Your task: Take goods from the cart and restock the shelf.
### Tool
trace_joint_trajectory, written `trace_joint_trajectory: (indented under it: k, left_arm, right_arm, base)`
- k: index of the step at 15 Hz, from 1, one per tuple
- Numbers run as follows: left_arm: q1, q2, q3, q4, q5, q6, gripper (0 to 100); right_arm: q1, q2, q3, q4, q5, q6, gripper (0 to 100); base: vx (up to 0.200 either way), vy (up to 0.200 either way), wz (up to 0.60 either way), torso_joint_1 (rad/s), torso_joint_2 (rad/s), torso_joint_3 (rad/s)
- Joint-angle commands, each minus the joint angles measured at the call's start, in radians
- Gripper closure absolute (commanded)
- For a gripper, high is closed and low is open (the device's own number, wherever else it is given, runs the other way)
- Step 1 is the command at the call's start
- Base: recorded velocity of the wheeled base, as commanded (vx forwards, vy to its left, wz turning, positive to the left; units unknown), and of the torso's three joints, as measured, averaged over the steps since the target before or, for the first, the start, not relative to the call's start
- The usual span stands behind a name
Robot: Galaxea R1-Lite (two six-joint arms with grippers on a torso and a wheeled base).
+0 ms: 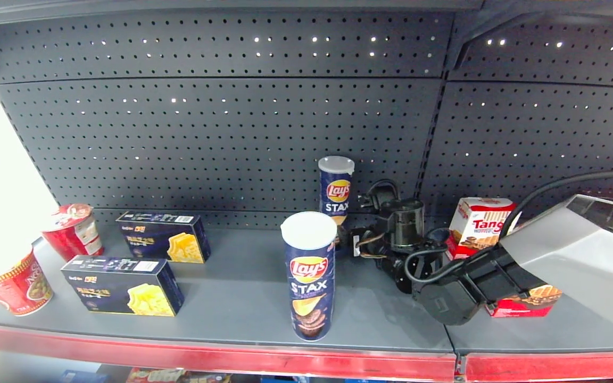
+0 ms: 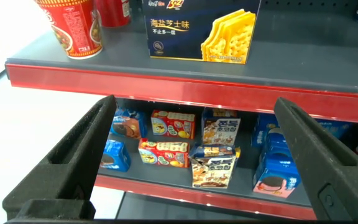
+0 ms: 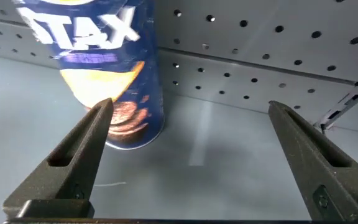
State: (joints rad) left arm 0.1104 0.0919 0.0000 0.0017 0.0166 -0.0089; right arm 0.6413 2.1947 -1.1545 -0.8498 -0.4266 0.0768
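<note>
Two tall dark-blue chips cans stand upright on the grey shelf [image 1: 232, 290]: one near the front edge [image 1: 309, 274], one at the back by the pegboard [image 1: 336, 189]. My right gripper [image 1: 350, 238] sits low on the shelf just right of the back can's base. In the right wrist view that gripper [image 3: 190, 106] is open, and the can [image 3: 104, 68] stands outside the gap, beside one finger [image 3: 86, 155]. My left gripper [image 2: 194, 101] is open and holds nothing, out in front of the shelf's red front edge [image 2: 166, 84].
Two dark-blue cracker boxes [image 1: 165, 236] [image 1: 123, 284] and two red cup noodles [image 1: 72, 230] [image 1: 16, 284] stand on the shelf's left part. Red-and-white wafer boxes [image 1: 479, 221] [image 1: 524, 303] sit behind my right arm. Snack packs [image 2: 166, 140] crowd the lower shelf.
</note>
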Motion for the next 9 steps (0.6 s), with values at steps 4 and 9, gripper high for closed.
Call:
trace_joint_trajectory:
  k: [4,9]
  left_arm:
    - [0.000,0.002,0.000,0.000,0.000,0.000,0]
    - [0.000,0.002,0.000,0.000,0.000,0.000,0]
  right_arm:
    - [0.001,-0.009,0.006,0.001,-0.001,0.000,0]
    - [0.009,-0.087,0.039,0.001,-0.001,-0.005,0]
  base:
    - [0.000,0.000,0.00,0.000,0.00,0.000]
    - [0.000,0.000,0.00,0.000,0.00,0.000]
